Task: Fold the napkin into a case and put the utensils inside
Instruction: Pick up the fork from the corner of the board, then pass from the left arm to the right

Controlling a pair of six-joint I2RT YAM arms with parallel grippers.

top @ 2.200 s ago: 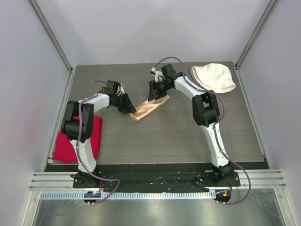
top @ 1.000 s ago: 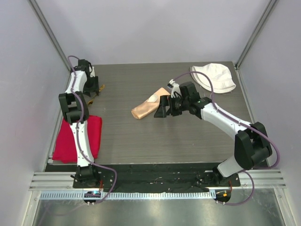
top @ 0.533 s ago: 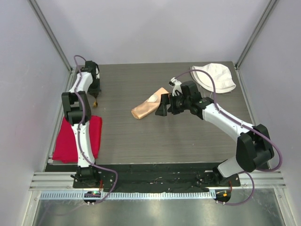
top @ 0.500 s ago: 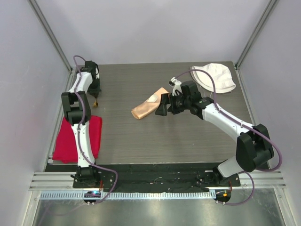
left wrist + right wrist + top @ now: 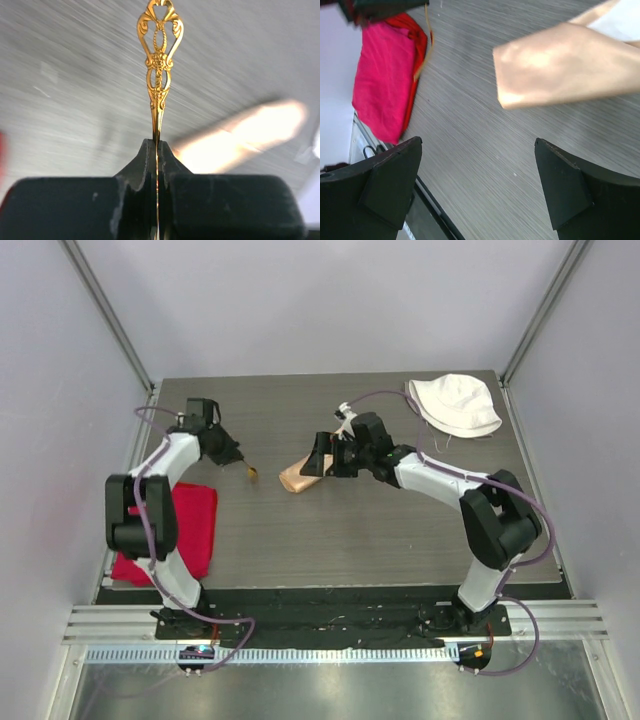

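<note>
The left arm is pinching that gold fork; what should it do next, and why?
Probably carry the fork across to the case: the left gripper is shut on it, apart from the case, and the right gripper hovers open over the case.

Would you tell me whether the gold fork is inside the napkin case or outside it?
Outside: the gold fork is clamped in the left gripper, apart from the case.

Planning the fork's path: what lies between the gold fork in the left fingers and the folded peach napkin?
Only bare table, as the top view shows; the fork and napkin stand apart.
</note>
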